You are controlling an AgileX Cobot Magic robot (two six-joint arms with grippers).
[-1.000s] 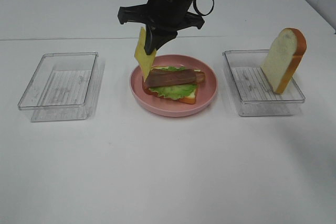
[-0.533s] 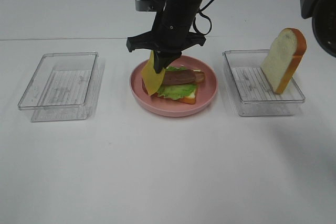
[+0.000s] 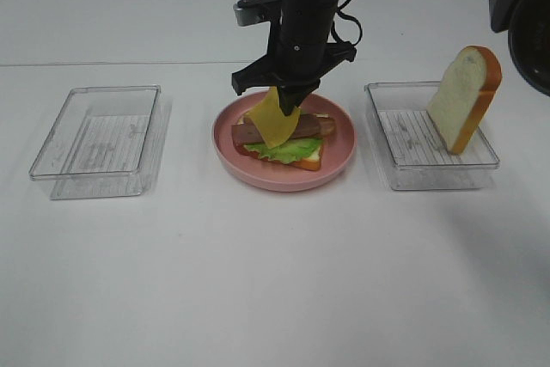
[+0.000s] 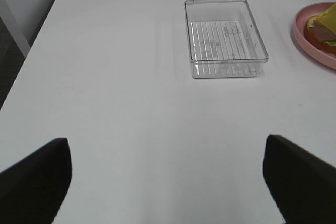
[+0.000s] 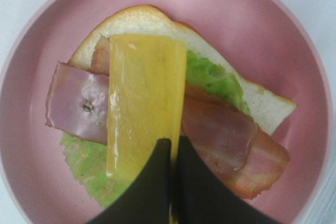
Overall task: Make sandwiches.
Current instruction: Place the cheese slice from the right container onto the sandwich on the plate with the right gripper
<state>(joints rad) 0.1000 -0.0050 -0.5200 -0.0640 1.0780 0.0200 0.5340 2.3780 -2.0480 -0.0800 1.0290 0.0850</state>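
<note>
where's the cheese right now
The cheese hangs pinched in the right pincer at the middle of the high view, over the bacon on the pink plate.

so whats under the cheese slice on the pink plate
Under the cheese slice lie bacon strips, then green lettuce on a bread slice. The cheese covers the bacon's middle, and the lettuce covers most of the bread.

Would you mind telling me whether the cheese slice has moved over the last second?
Yes. The cheese slice, pinched in the right pincer, has shifted rightward from the pink plate's left rim to hang over the bacon.
</note>
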